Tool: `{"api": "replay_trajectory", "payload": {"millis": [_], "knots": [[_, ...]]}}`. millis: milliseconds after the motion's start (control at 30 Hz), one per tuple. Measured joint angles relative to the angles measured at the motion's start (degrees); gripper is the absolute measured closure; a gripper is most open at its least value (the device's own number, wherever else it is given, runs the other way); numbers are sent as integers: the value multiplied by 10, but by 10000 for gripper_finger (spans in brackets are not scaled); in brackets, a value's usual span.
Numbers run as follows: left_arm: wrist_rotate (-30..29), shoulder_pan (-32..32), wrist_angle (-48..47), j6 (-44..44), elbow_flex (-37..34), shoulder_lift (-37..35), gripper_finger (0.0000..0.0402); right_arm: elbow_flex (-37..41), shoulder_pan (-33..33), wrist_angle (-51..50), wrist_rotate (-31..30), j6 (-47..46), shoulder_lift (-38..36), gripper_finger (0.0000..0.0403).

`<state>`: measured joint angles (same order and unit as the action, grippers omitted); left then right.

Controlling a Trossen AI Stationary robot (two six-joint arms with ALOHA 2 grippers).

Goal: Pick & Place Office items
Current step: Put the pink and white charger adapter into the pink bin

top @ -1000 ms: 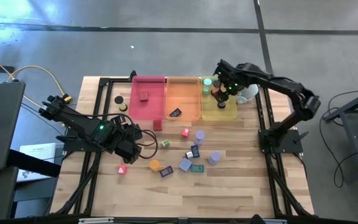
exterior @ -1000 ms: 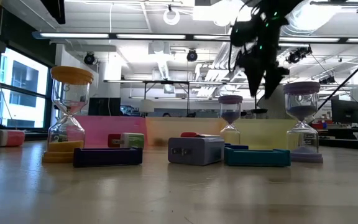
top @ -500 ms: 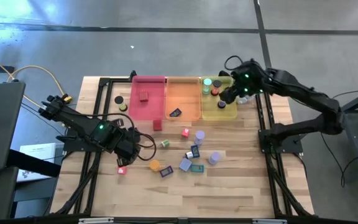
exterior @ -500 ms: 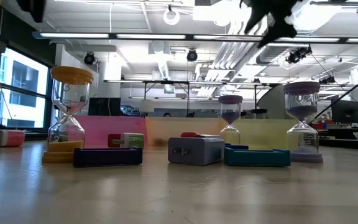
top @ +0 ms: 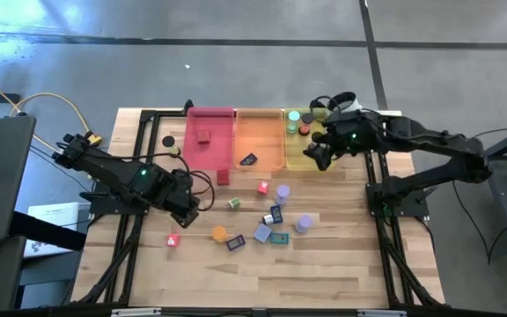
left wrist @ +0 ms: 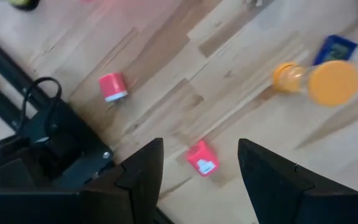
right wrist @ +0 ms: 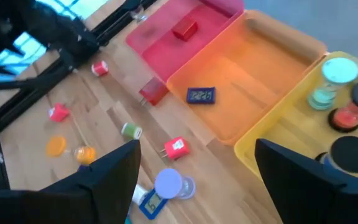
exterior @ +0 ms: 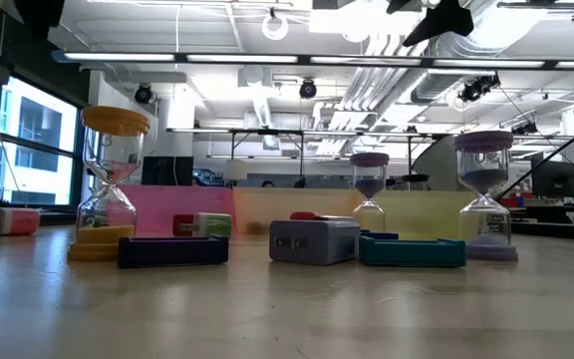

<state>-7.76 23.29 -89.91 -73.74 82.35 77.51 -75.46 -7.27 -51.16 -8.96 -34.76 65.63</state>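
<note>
Hovering over the near corner of the yellow tray (top: 311, 157), the right tool (top: 317, 155) hangs with its fingers spread and nothing between them. In that tray, just beyond the tool, stand a teal-topped timer (right wrist: 325, 87), a red one (right wrist: 345, 116) and black-topped ones (right wrist: 350, 151). Beside it, the orange tray (top: 260, 141) holds one dark blue flat rectangle (top: 248, 160), and the pink tray (top: 209, 136) holds a red block (top: 203, 136). The left tool (top: 188, 199) hangs over the counter (top: 341, 255) with its fingers parted and empty; a small red piece (left wrist: 201, 158) lies below it, an orange timer (left wrist: 316, 79) farther out. The remaining office items (top: 269, 220) lie scattered on the counter between the two tools.
</note>
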Motion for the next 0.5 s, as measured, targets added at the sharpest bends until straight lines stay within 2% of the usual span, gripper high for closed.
{"api": "replay_trajectory", "payload": {"millis": [300,500], "knots": [[-2,-7,-2,2,-142,-79,204,0,77,2,-1,0,12,97],[-60,-34,0,50,-177,-93,204,0,113,1,-1,0,13,97]]}}
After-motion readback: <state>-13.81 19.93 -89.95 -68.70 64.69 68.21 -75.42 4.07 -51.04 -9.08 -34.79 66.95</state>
